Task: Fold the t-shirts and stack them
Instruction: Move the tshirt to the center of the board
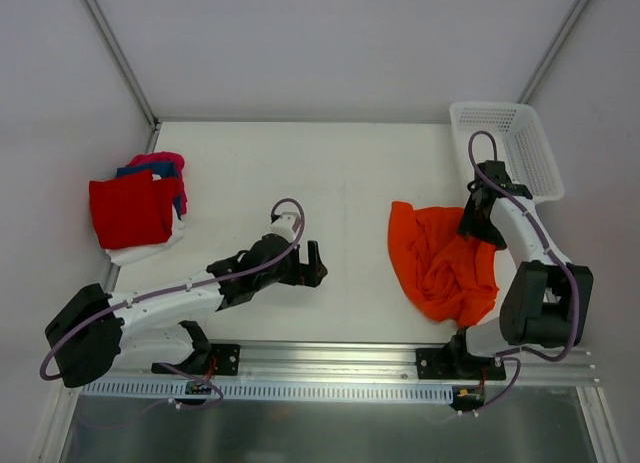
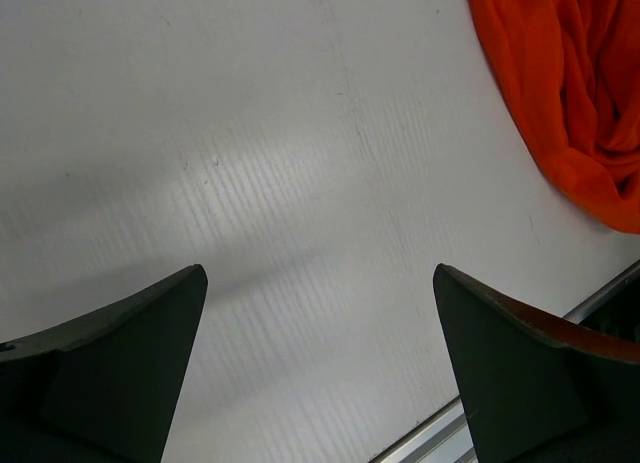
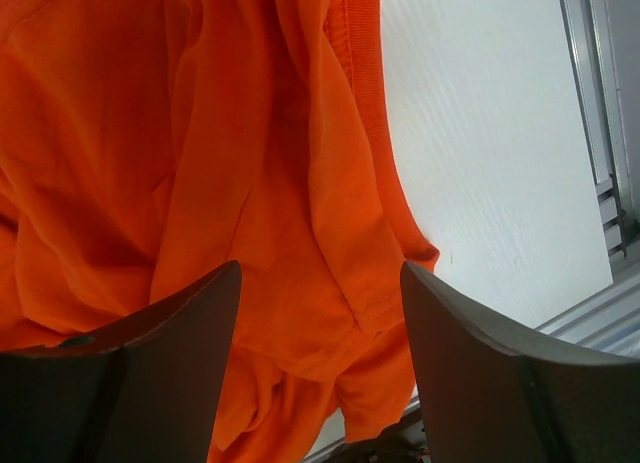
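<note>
Overhead camera: looks down on my whole desk from above and behind me. Wrist cameras: look past my jaws, close to the desk. All three share the orange shirt.

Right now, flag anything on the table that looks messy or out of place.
The orange t-shirt lies crumpled and unfolded on the right, beneath the right gripper; the other shirts sit stacked at far left.

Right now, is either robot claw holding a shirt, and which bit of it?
Nothing is held. The right claw is open above the crumpled orange t-shirt, not pinching it. The left claw is open over the table.
</note>
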Controlling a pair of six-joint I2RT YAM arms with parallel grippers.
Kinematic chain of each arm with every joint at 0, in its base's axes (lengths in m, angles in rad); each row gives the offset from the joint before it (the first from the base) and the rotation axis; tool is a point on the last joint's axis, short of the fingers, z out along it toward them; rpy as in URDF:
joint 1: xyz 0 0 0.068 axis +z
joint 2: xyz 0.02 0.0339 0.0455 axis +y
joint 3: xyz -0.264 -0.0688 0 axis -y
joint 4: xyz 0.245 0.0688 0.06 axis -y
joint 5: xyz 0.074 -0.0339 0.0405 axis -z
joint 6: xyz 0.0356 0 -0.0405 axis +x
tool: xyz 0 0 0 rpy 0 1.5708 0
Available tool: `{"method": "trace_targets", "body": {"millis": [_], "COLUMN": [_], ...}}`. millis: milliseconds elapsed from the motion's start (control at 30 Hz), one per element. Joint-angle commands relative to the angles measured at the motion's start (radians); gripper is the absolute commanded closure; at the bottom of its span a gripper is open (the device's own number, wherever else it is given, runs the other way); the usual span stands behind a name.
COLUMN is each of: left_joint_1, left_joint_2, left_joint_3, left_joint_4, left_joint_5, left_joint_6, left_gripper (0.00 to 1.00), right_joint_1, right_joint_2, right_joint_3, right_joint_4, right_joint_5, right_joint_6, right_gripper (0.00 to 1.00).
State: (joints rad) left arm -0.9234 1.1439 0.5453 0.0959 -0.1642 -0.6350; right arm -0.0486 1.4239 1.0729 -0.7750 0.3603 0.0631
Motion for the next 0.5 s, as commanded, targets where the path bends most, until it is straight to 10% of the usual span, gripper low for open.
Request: {"method": "trace_targets", "body": {"millis": [0,467], "left_joint_1": [-0.006,-0.005], "left_joint_2": [-0.041,-0.148], "left_joint_3": [-0.037,-0.133], "left_joint_4": [0.048,0.073], "left_joint_5": [0.006,0.000], "left_joint_6": [0.015,0.009], "left_gripper": [0.01,0.01], "right_joint_1": [-0.004,-0.023], "right_joint_2": [0.046,0.167], "right_joint_3": [-0.004,-0.045], "right_joint_4": [0.031,0.057], "right_joint_5": [0.057,0.111], "right_joint_6": [0.027,0.037], "right_gripper": [0.31,0.44]}}
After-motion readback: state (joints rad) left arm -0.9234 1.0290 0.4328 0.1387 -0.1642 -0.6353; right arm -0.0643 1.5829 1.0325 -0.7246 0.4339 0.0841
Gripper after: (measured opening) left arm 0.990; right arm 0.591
